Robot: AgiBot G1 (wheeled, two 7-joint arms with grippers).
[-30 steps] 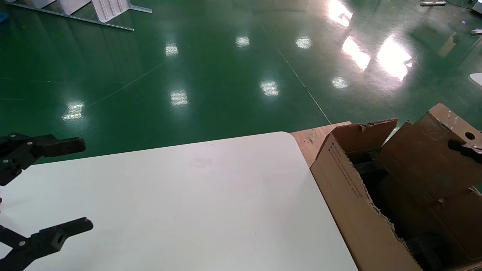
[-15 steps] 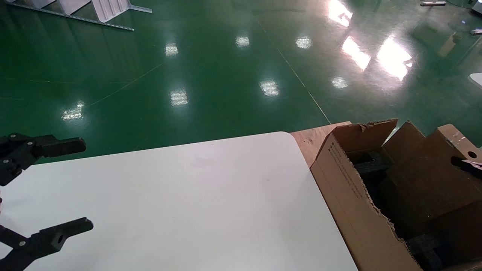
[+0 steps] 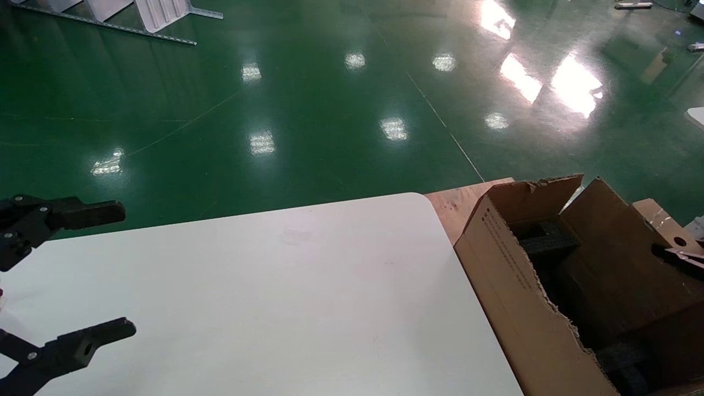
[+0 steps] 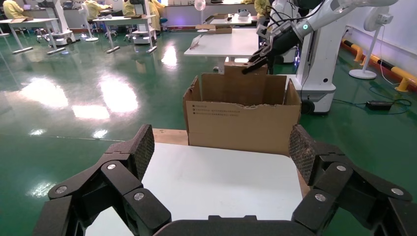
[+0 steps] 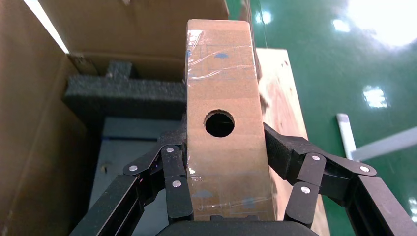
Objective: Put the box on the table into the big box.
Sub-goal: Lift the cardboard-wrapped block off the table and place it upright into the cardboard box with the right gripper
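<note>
The small brown taped box (image 5: 222, 88), with a round hole in its face, is gripped by my right gripper (image 5: 223, 143), shut on its sides. It hangs over the far side of the open big box (image 3: 514, 286), above black foam (image 5: 123, 93). In the head view only the box's top (image 3: 657, 217) and one finger (image 3: 679, 256) show at the right edge. My left gripper (image 3: 129, 269) is open and empty over the left part of the white table (image 3: 286, 286). The left wrist view shows its wide-open gripper (image 4: 222, 147), the table (image 4: 221, 182) and the big box (image 4: 241, 123).
A wooden board (image 3: 454, 206) lies under the big box, beside the table's far right corner. Green glossy floor lies beyond. The big box's near wall has a ragged torn edge (image 3: 550, 308). More black foam (image 3: 542, 242) sits inside it.
My right gripper has moved down with the small box, lower beside the big box's far wall. The left arm has not moved.
</note>
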